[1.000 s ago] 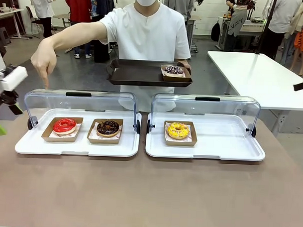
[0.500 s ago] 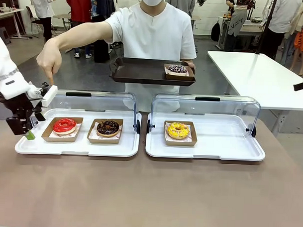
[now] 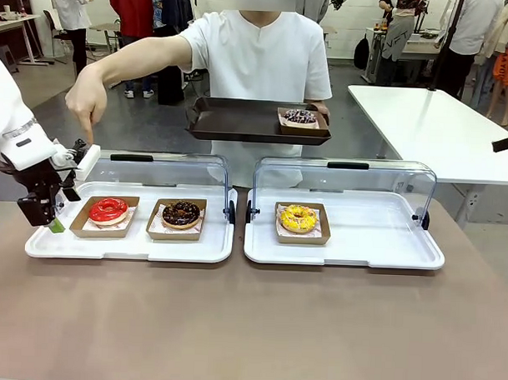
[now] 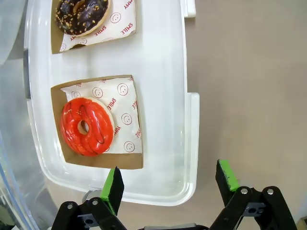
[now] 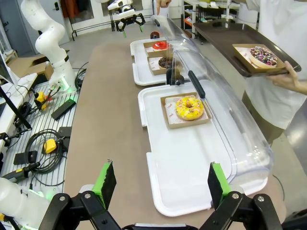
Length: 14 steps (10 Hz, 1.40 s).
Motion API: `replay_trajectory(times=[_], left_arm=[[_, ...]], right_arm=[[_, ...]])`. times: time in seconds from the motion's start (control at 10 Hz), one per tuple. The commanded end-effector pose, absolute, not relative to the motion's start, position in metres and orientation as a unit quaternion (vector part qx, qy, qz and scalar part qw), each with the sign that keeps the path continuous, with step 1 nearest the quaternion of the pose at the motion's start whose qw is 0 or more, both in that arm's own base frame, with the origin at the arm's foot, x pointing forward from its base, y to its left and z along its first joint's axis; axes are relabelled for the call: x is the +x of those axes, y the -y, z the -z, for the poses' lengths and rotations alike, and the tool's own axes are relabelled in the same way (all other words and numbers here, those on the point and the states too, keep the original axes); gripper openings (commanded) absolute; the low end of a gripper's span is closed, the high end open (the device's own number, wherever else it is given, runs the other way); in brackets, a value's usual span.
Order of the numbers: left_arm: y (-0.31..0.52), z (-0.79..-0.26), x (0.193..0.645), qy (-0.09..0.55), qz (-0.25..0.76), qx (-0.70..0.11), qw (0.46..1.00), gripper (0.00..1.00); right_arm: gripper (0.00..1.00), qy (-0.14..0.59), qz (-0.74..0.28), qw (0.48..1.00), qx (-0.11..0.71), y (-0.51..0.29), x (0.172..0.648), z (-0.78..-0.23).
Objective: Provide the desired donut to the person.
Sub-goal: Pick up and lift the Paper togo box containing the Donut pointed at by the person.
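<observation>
The person's hand (image 3: 86,101) is pointed down, index finger out, above the red donut (image 4: 87,126); the left gripper (image 4: 170,181) is held wide, empty, at the tray (image 4: 158,72) end.

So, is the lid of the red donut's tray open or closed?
Open. The clear lid is rolled back behind the red donut, which lies uncovered on its white tray.

Person's hand (image 3: 88,103) above lid (image 3: 154,174); tray (image 3: 127,246) front free
</observation>
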State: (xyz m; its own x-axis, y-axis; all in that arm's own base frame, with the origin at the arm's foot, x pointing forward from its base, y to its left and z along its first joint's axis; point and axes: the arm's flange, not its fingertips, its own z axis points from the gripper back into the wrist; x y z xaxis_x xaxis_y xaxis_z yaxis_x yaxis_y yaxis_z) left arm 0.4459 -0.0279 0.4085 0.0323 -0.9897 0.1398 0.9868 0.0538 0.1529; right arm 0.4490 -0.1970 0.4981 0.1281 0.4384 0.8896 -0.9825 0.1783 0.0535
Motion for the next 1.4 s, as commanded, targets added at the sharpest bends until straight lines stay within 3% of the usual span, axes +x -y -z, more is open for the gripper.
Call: replay_trajectory(times=[0.0, 0.6, 1.3], left_arm=[[0.029, -0.407, 0.446, 0.101, 0.688, 0.006, 0.719, 1.00], [0.028, -0.408, 0.446, 0.103, 0.688, 0.006, 0.718, 1.00], [0.030, -0.369, 0.469, 0.047, 0.689, 0.033, 0.722, 1.00]], right_arm=[[1.00, 0.387, -0.534, 0.665, 0.350, 0.197, 0.450, -0.497], [1.00, 0.387, -0.534, 0.665, 0.350, 0.197, 0.450, -0.497], [1.00, 0.387, -0.534, 0.665, 0.350, 0.197, 0.450, -0.497]])
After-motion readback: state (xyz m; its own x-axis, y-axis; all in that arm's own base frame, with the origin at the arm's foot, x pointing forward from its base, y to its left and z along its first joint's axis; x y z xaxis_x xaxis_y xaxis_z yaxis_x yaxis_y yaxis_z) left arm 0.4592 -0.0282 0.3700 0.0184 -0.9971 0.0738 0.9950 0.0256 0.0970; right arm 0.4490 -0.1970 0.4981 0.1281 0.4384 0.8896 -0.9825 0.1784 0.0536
